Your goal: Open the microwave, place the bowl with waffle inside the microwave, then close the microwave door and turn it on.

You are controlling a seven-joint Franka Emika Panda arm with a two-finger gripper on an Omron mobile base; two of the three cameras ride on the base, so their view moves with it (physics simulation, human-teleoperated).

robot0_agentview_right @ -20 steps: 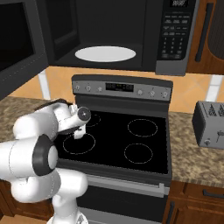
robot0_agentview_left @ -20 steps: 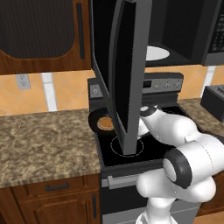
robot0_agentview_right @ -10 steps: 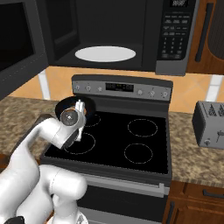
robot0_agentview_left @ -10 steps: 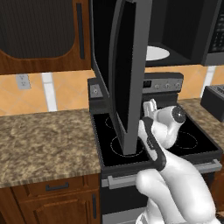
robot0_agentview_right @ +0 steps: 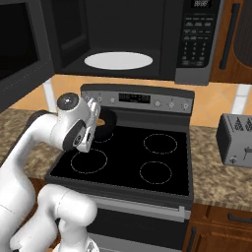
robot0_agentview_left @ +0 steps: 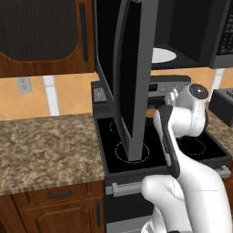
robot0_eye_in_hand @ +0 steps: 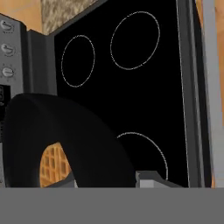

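The microwave [robot0_agentview_right: 123, 34] hangs above the stove with its cavity exposed and a white turntable [robot0_agentview_right: 118, 60] inside. The microwave door [robot0_agentview_left: 132, 77] is swung wide open toward me; in the right base view the microwave door [robot0_agentview_right: 19, 44] fills the left edge. My gripper [robot0_agentview_right: 97, 119] is shut on the rim of the black bowl [robot0_agentview_right: 107, 124], holding it in the air above the stove's rear left burner and below the cavity. In the hand view the bowl [robot0_eye_in_hand: 70, 131] sits tilted close to my gripper [robot0_eye_in_hand: 107, 181], with the golden waffle [robot0_eye_in_hand: 54, 164] inside.
The black stove [robot0_agentview_right: 147, 157] lies beneath, its control panel [robot0_agentview_right: 142, 98] at the back. A toaster [robot0_agentview_right: 236, 140] stands on the counter to the right. A granite counter [robot0_agentview_left: 45, 141] runs to the left, with wooden cabinets [robot0_agentview_left: 41, 36] above it.
The arm has lifted and swung right, carrying the bowl up off the stove's rear left and toward the middle. The door and microwave have not moved.
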